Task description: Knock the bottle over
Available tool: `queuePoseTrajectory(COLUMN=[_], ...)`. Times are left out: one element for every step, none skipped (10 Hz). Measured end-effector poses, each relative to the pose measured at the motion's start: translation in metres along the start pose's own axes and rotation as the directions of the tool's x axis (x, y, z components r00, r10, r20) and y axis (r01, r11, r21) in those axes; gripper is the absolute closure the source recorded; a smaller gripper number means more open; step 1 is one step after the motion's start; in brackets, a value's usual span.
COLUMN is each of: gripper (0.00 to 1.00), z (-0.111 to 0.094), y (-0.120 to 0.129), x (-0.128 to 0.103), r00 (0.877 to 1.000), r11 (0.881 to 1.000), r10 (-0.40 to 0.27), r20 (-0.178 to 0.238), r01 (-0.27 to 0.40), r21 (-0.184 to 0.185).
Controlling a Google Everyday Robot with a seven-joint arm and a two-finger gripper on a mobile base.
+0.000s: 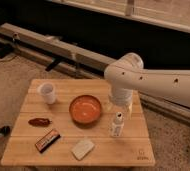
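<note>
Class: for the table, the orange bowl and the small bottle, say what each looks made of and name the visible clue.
Table: wood with a matte finish, shown by pale planks with seams between them. Orange bowl: probably glazed ceramic or plastic, since it is smooth and uniform in colour with a slight sheen. Bottle: likely plastic, translucent white with a white cap. The gripper hangs just behind the bottle.

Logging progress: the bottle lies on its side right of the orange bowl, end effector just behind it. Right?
No: the camera view shows the bottle standing upright right of the orange bowl, end effector just behind it.
</note>
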Motion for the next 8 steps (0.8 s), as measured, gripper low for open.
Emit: queuePoseTrajectory(gripper=[0.35, 0.35, 0.35, 0.35, 0.35, 0.35, 0.35, 0.35], z=[0.006, 0.013, 0.016, 0.022, 0.027, 0.031, 0.034, 0.036], y=[-0.002, -0.006, -0.006, -0.006, -0.005, -0.004, -0.002, 0.003], x=[0.002, 0.005, 0.006, 0.009, 0.012, 0.014, 0.015, 0.016], r00=[1.0, 0.999, 0.998, 0.997, 0.995, 0.993, 0.991, 0.99], r11=[1.0, 1.0, 1.0, 1.0, 1.0, 1.0, 1.0, 0.999], r10=[0.003, 0.006, 0.006, 0.004, 0.0, -0.005, -0.009, -0.016], r20=[-0.021, -0.045, -0.058, -0.078, -0.1, -0.116, -0.13, -0.143], r01=[-0.003, -0.007, -0.007, -0.006, -0.002, 0.002, 0.005, 0.012], r21=[-0.008, -0.015, -0.019, -0.022, -0.022, -0.024, -0.027, -0.029])
